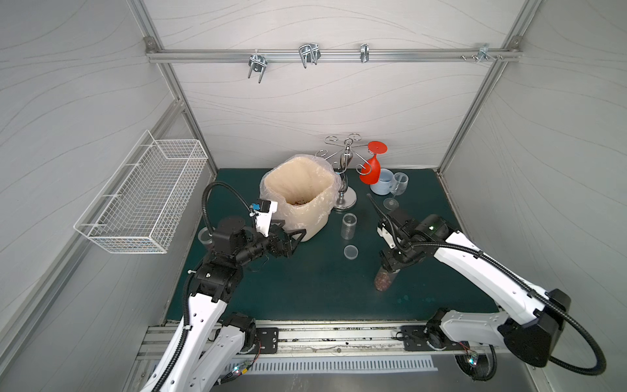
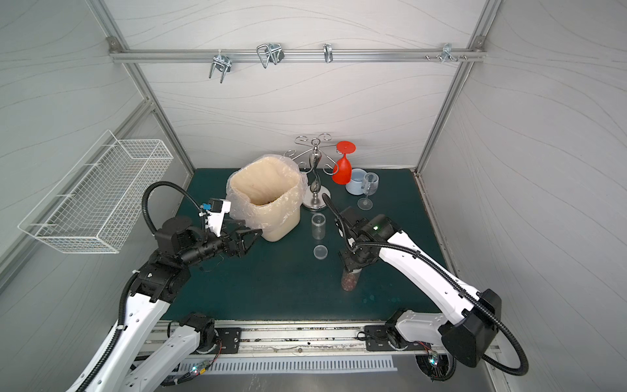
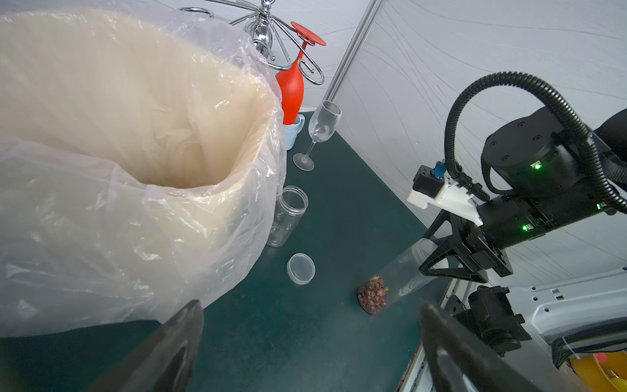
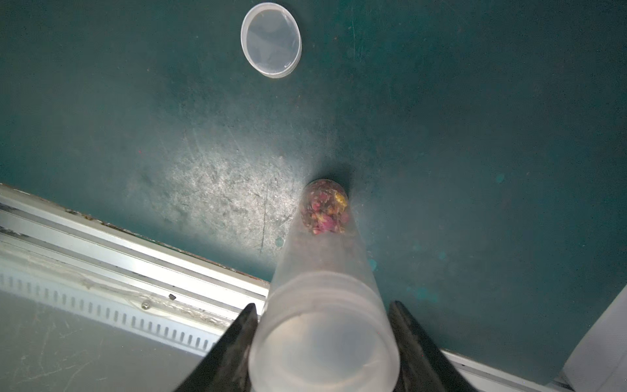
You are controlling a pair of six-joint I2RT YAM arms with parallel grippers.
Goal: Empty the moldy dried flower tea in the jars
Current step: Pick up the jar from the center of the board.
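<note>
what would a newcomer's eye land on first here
Probably the bright red wine glass hanging upside down from the chrome stand at the back of the dark green mat. Next, the big beige bin lined with a clear plastic bag, left of that stand. Nearer the front, the right gripper straddles the lidded top of a tall clear jar with reddish dried flower tea at its bottom.

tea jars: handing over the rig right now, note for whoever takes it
Left gripper: open, empty, beside the lined bin.
Right gripper: fingers flank the lid of the tall jar; grip unconfirmed. Jar stands on the mat, lid on, tea at its bottom.
Done: short jar open and empty, loose lid beside it; bits in the bin.
To do: empty the tall jar; check the third jar half hidden behind the left arm.
</note>
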